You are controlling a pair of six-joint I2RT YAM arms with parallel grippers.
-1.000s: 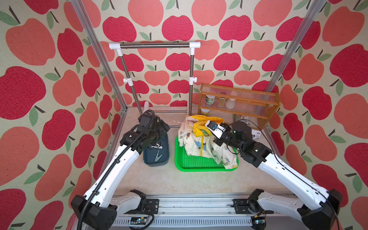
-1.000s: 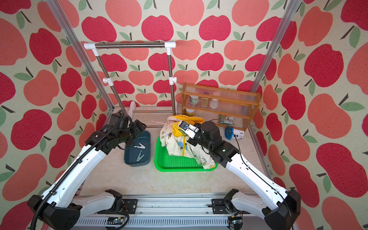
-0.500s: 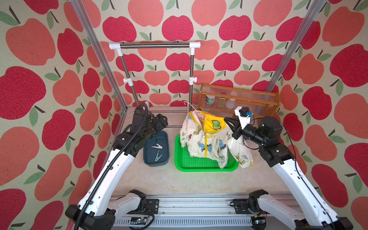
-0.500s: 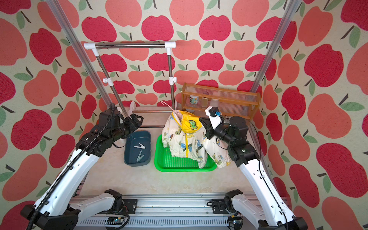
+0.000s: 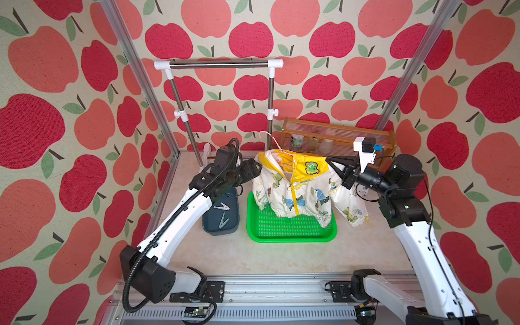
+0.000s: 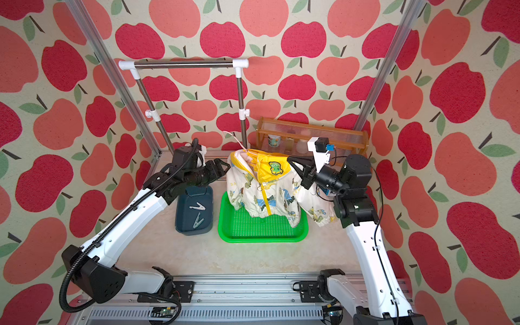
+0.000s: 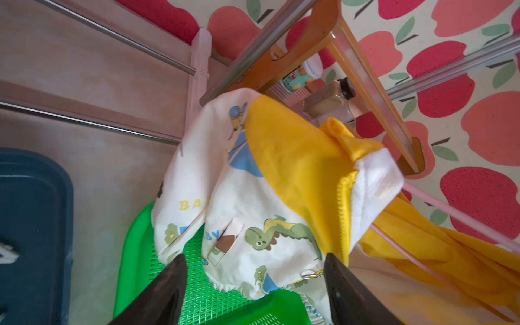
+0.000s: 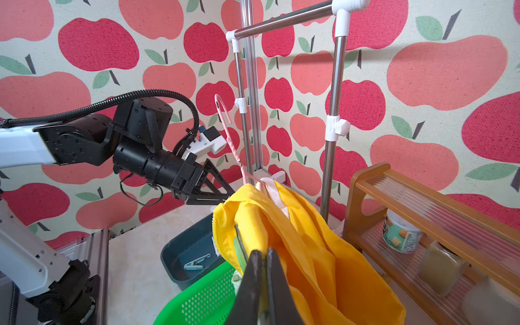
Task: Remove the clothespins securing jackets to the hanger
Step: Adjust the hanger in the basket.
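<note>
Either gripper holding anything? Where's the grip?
Right gripper is shut on the jacket, at the yellow-lined hood edge by its shoulder. Left gripper is open beside it, holding nothing.

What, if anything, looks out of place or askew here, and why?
The jacket, on its pink hanger, is not hung up: the shut right gripper pinches it above the green tray, and the hook is free in the air, not on the rack. Both clothespins lie in the blue bin, which seems intended.

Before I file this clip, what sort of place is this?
Probably a staged robot test cell: apple-print wall panels between bare aluminium posts, two white robot arms on a grey metal rail, a small steel-tube clothes rack.
</note>
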